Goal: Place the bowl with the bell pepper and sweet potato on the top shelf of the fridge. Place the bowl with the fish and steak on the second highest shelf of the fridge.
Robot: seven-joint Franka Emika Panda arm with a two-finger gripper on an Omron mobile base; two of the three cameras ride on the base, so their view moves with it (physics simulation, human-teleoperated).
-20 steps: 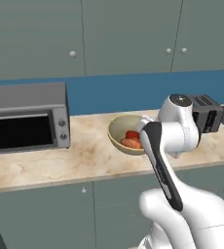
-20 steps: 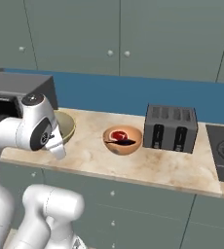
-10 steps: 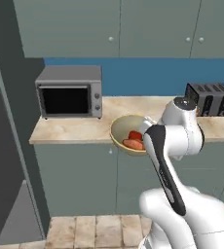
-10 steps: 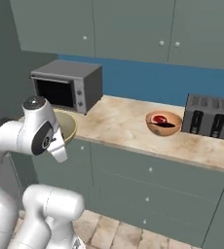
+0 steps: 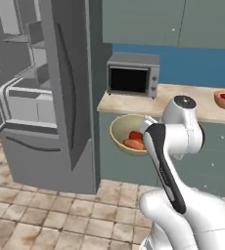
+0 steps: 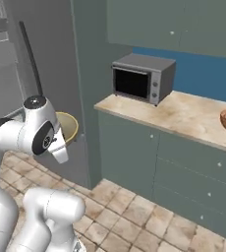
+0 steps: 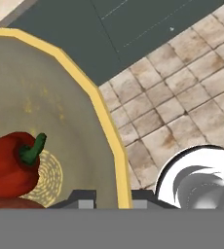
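Veggie bowl riding toward the fridge

Gripper [image 7: 113, 198] pinches the bowl [image 5: 120, 135] by its rim; any jolt could tip it, spilling the pepper [image 7: 9, 163] sitting inside it.

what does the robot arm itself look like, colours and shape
The arm is glossy white with rounded, tube-like links and a bulbous body. A dark strip runs along one link, and the joints carry dark round caps, one grey-topped. The end effector has two small dark grey finger tips. No cables are visible.
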